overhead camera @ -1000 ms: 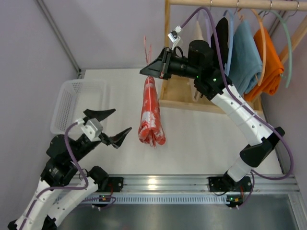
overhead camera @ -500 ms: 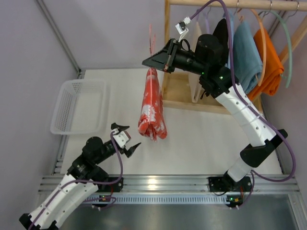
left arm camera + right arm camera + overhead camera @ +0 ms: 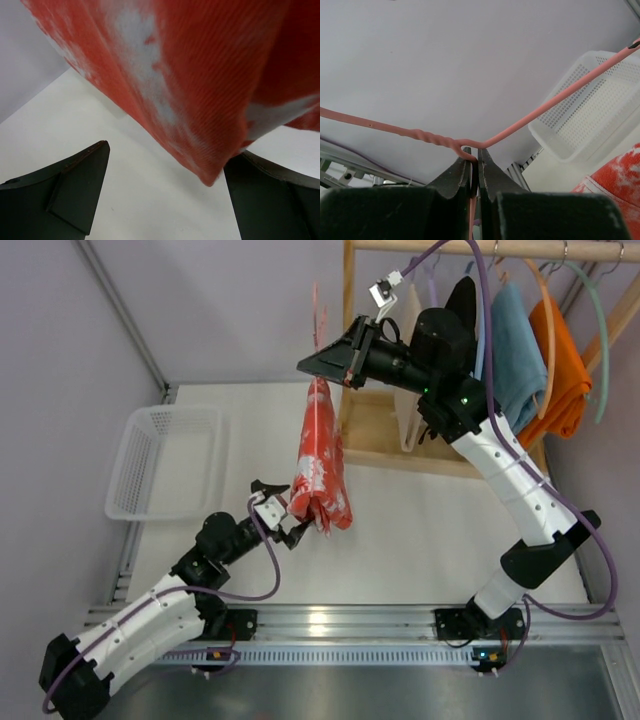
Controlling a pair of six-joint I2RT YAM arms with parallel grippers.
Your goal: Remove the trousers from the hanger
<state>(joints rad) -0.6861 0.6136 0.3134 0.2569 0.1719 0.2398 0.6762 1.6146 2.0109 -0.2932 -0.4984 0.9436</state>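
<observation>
Right gripper (image 3: 303,364): upper centre of the top view, jaws pressed together on the hanger (image 3: 316,308) at the twisted neck, as seen in the right wrist view (image 3: 475,156). Pink wire is seen running out to both sides of the jaws (image 3: 535,117).

Trousers (image 3: 320,462): hung from the hanger as a long narrow red bundle, centre of the top view, above the table (image 3: 430,530). The lower end hangs clear of it.

Left gripper (image 3: 283,510): lower centre, jaws spread wide, low over the table. In the left wrist view the hem of the trousers (image 3: 200,80) is seen hanging down between the fingers (image 3: 75,192), closest to the right-hand one. Whether cloth and finger touch cannot be told.

Surroundings: a wooden rack (image 3: 348,300) stands just right of the trousers, behind the right arm. Black, blue and orange cloths are hung on it, upper right. A white basket (image 3: 130,445) is set at centre left, well apart from the trousers.
</observation>
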